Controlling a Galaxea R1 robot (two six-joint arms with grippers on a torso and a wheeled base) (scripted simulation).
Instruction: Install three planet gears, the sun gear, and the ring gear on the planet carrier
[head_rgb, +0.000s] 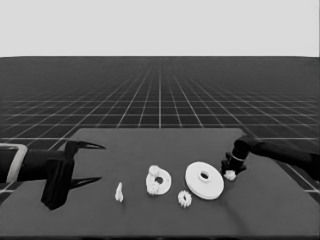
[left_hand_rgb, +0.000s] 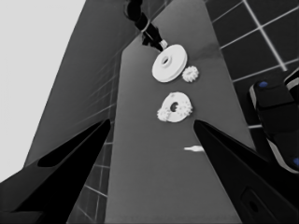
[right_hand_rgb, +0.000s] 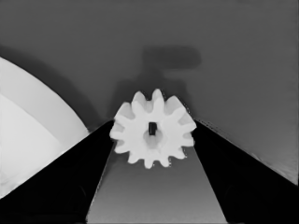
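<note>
The planet carrier, the smaller round part (head_rgb: 159, 180) (left_hand_rgb: 175, 107), lies mid-table with toothed planet gears sitting on it. The ring gear, the larger round part (head_rgb: 204, 180) (left_hand_rgb: 168, 63) (right_hand_rgb: 28, 140), lies flat just to its right. A loose gear (head_rgb: 184, 198) (left_hand_rgb: 190, 73) rests in front, between the two. My right gripper (head_rgb: 230, 171) (right_hand_rgb: 153, 125) is down at the table by the larger part's right rim, shut on another small gear (head_rgb: 230, 175) (right_hand_rgb: 153, 129) (left_hand_rgb: 163, 44), a finger against each side. My left gripper (head_rgb: 101, 162) (left_hand_rgb: 152, 122) waits open over the table's left end.
A thin white piece (head_rgb: 119, 192) (left_hand_rgb: 193, 149) lies left of the smaller round part, apart from everything. Dark machinery with blue lights (left_hand_rgb: 275, 121) shows past the table's edge. The right arm (head_rgb: 280, 152) reaches in from the right.
</note>
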